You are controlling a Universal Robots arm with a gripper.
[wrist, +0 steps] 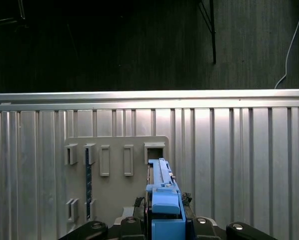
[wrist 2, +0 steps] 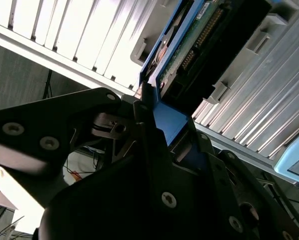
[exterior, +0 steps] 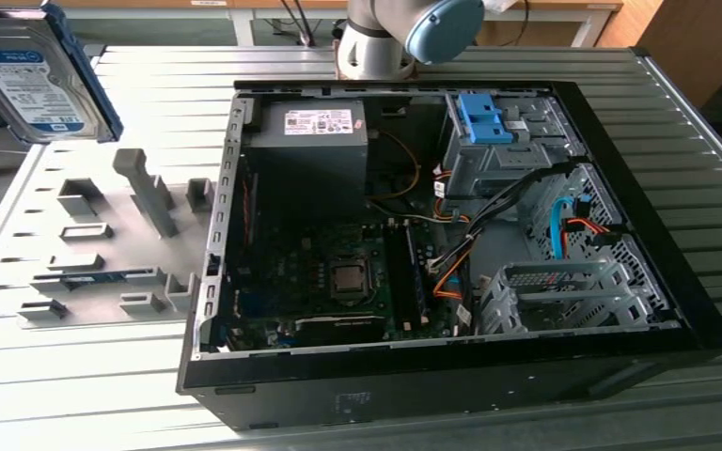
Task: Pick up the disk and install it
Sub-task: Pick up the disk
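Observation:
The disk (exterior: 33,73), a silver hard drive with a white-and-blue label in a blue carrier, hangs in the air at the exterior view's far upper left, above the table's edge. In the second wrist view its green circuit-board side (wrist 2: 189,45) faces the camera. My gripper (wrist 2: 157,112) is shut on the blue carrier's end. In the first wrist view the disk (wrist: 162,187) stands edge-on above my gripper (wrist: 164,222), over a grey fixture plate (wrist: 114,190).
The open black computer case (exterior: 662,282) lies on the ribbed metal table (exterior: 72,395). Inside are a grey drive cage with a blue clip (exterior: 487,120), a power-supply box (exterior: 317,141) and loose cables (exterior: 462,244). The slotted fixture plate (exterior: 98,244) lies left of the case. The arm's base (exterior: 393,33) stands behind the case.

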